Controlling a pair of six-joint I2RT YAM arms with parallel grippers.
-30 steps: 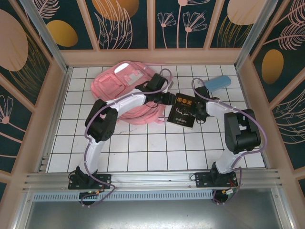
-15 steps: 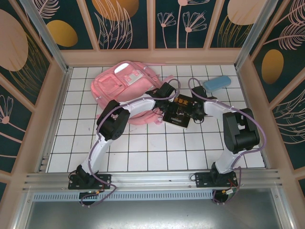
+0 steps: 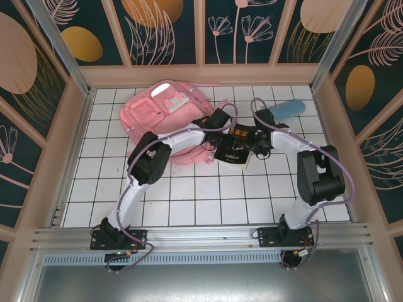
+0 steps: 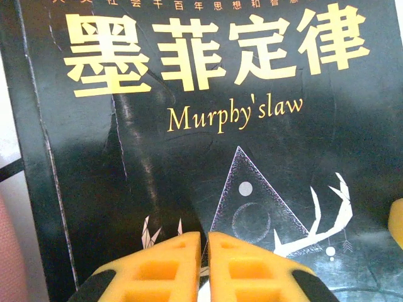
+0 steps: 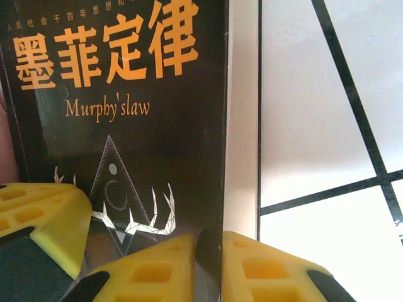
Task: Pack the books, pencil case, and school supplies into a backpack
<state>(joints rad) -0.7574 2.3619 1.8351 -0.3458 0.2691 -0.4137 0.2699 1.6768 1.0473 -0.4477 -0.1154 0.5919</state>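
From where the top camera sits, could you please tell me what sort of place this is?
Likely a robot test cell rather than a home: a white gridded tabletop, boxed in by leaf-patterned wall panels, with an aluminium rail along the near edge.

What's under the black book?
White tiled table shows past the book's right edge, and the pink backpack lies beside its left edge. Whatever is directly beneath the cover is hidden, so I cannot tell if anything else is there.
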